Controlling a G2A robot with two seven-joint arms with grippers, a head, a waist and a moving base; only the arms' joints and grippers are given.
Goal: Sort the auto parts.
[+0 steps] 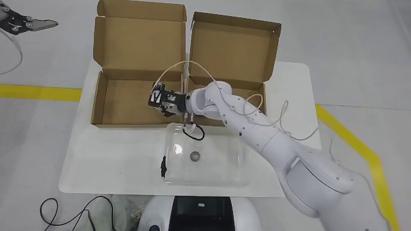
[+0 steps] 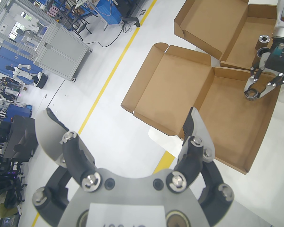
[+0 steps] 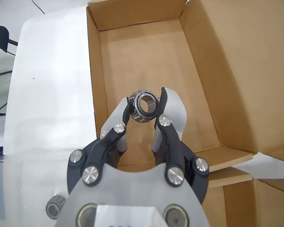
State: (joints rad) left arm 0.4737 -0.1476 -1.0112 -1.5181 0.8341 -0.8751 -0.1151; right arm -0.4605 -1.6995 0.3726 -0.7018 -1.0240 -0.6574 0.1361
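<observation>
Right gripper [image 3: 144, 100] has the tapered roller bearing [image 3: 144, 106] clamped between its two pads, jaws drawn in narrow, one pad on each side of the roller cage. It hangs over the left-hand cardboard box [image 3: 144, 60], above the bare floor and toward the side nearest the second box [image 1: 234, 48]. Here's what matters: the bearing's bore is tipped up toward the wrist camera, so its axis runs slantwise rather than square to the cardboard, and the box floor lies straight beyond the fingertips with open air between ring and cardboard. I'd judge the next move to be a short descent and a release. On that tilt the ring could well land on an edge and roll, so going lower before letting go looks safer. Over on the other side, the left gripper [image 2: 120, 124] is spread wide with nothing in it, out above the workshop floor [image 2: 156, 36] and well apart from the table [image 1: 83, 167], so the right arm is by far the nearer one to this box. Two metal parts [image 2: 264, 39] sit in the second box, and a ribbed sleeve [image 3: 54, 210] waits in the clear tub [image 1: 221, 167] at the table's near edge, so by my reckoning the sort has more picks to go
</observation>
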